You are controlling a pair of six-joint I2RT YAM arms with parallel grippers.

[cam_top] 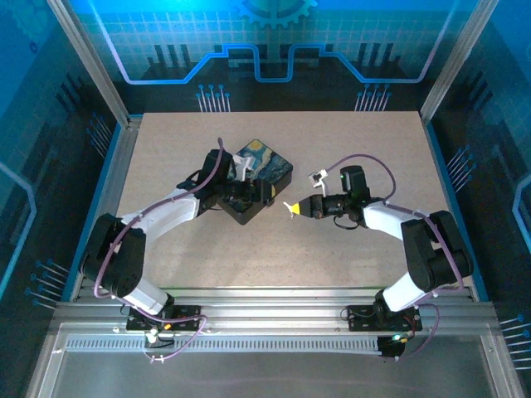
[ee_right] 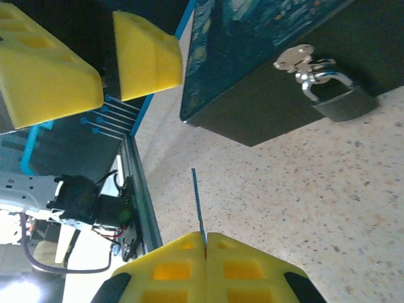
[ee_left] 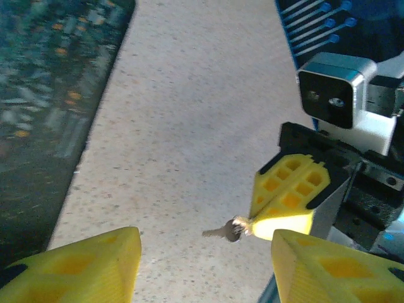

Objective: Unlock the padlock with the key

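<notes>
The right tool (ee_right: 205, 246) is pinched tight on the key (ee_right: 198, 202). Its yellow pads are pressed together and the thin blade stands out from the seam between them. From the right wrist the blade is seen edge-on, pointing toward the black box (ee_right: 252, 101) but apart from it. From the left wrist the same key shows side-on, a small silvery piece poking out of the right tool's tip above the speckled surface (ee_left: 189, 126).

The padlock (ee_right: 341, 101) sits against the box's dark side wall, its shackle through a silvery hasp (ee_right: 293, 60) (the shackle looks closed, as far as can be seen).

The left tool (ee_left: 205, 252) stands wide with nothing between its fingers — from above it reaches over the box to its right-hand side, facing the right tool across a short stretch of bare surface.
</notes>
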